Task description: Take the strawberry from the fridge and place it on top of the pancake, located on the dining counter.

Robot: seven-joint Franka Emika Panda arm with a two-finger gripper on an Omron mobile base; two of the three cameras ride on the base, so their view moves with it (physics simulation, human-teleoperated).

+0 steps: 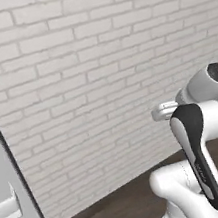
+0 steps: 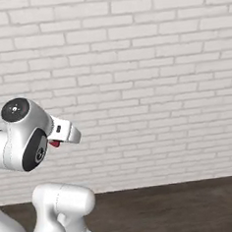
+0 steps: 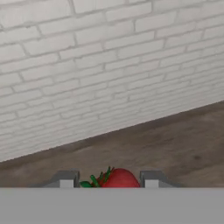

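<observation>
A red strawberry [image 3: 118, 178] with green leaves sits between my two finger tips in the hand view, and my gripper [image 3: 107, 179] is shut on it. In the right base view a bit of the red strawberry [image 2: 54, 143] peeks out under the white hand, which is raised in front of the brick wall. The grey fridge [image 1: 8, 200] shows as a door edge at the far left of the left base view. The pancake and the dining counter are out of view.
A white brick wall [image 1: 97, 57] stands straight ahead across both base views. Dark wood floor [image 2: 169, 210] runs along its foot. My own white arm [image 1: 200, 156] rises in the lower right of the left base view.
</observation>
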